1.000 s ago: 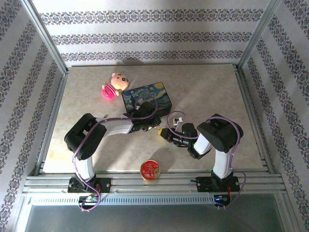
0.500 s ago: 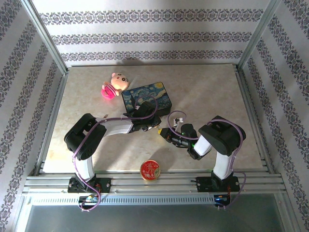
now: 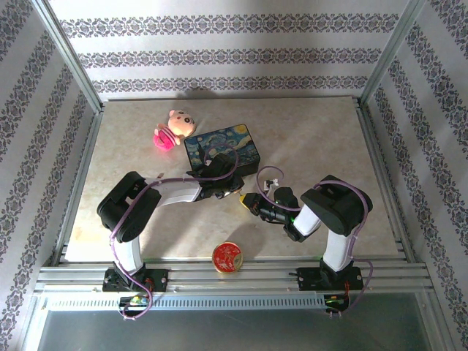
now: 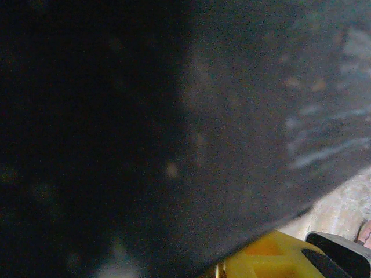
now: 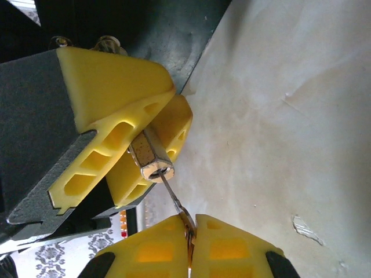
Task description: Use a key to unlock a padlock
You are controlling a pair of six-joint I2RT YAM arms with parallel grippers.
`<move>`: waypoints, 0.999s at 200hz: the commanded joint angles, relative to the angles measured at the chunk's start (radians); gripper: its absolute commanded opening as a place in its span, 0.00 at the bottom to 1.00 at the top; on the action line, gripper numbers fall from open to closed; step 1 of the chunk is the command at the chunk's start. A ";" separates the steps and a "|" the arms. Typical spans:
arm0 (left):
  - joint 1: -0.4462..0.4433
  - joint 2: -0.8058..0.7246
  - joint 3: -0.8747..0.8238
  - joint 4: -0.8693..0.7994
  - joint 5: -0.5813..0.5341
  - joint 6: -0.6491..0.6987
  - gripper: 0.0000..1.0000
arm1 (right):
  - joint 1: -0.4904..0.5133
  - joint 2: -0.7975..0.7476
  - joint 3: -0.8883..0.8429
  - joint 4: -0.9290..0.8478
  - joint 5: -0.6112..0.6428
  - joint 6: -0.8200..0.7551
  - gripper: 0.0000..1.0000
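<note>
Brass-coloured small metal padlock (image 5: 152, 159) sits clamped between the yellow fingers (image 5: 116, 92) of the left gripper (image 3: 232, 193), near the table's middle, just in front of a dark-blue painted box (image 3: 223, 146). Its shackle is hidden. A thin silvery key (image 5: 173, 197), pinched in the closed right gripper (image 5: 191, 231), meets its end face, but how deep it sits is unclear. The left wrist view is mostly dark blur. A beige marbled tabletop (image 3: 314, 139) lies below, with striped wallpapered walls (image 3: 234, 51) around.

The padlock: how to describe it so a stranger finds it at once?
Find the painted box; on its near side the left hand meets the right hand. The padlock is the tiny metal block between the left hand's yellow fingers, a thin key at its end.
</note>
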 commanded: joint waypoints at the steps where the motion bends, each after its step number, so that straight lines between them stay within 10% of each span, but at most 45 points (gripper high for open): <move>1: -0.010 -0.040 -0.026 0.020 0.109 -0.022 0.27 | -0.006 -0.023 0.025 0.097 0.080 0.060 0.00; 200: -0.006 -0.024 0.126 -0.364 0.092 -0.089 0.28 | 0.053 -0.042 -0.067 0.096 0.203 0.022 0.00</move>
